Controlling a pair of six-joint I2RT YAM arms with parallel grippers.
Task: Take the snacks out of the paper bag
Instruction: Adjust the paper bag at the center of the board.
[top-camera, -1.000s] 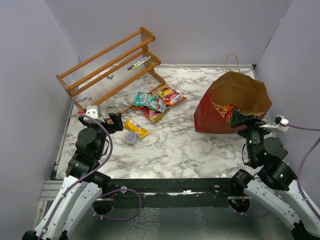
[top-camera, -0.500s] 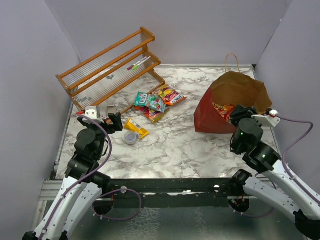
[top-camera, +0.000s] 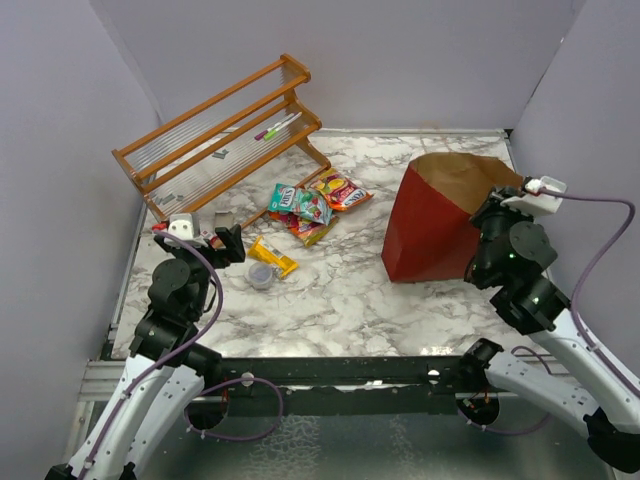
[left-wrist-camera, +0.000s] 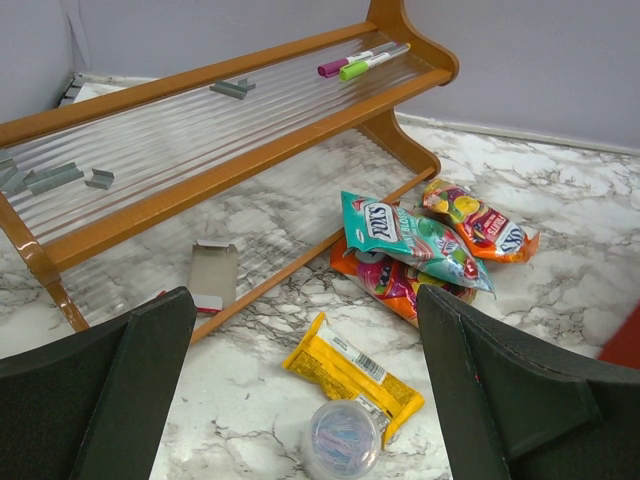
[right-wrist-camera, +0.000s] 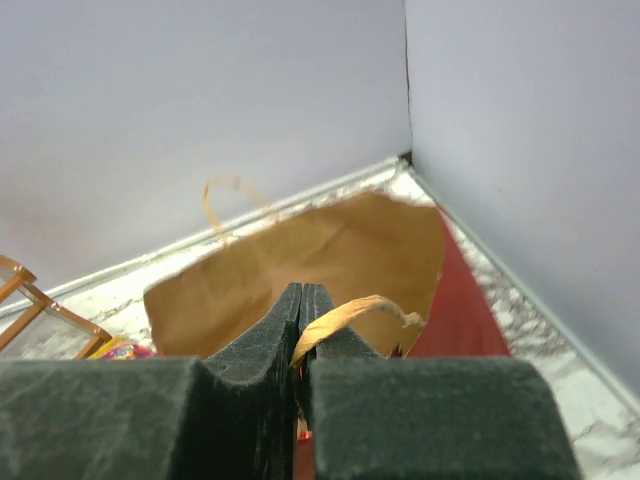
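The right gripper (right-wrist-camera: 302, 305) is clamped tight on a twisted handle (right-wrist-camera: 345, 310) of the paper bag (top-camera: 428, 228). The bag's brown mouth opens just beyond the fingertips, and its dark red side drops away below and to the gripper's left. The left gripper (left-wrist-camera: 305, 310) hangs spread wide with nothing in it. Ahead of it on the marble table (left-wrist-camera: 560, 180) lie snacks (left-wrist-camera: 480, 225) already out of the bag. A yellow packet (left-wrist-camera: 350, 372) is nearest, with a teal packet (left-wrist-camera: 395, 230) farther ahead. A clear cup (left-wrist-camera: 343, 440) sits close in between its fingers, touching the yellow packet, and a wooden rack (left-wrist-camera: 200, 130) stands ahead and to its left.
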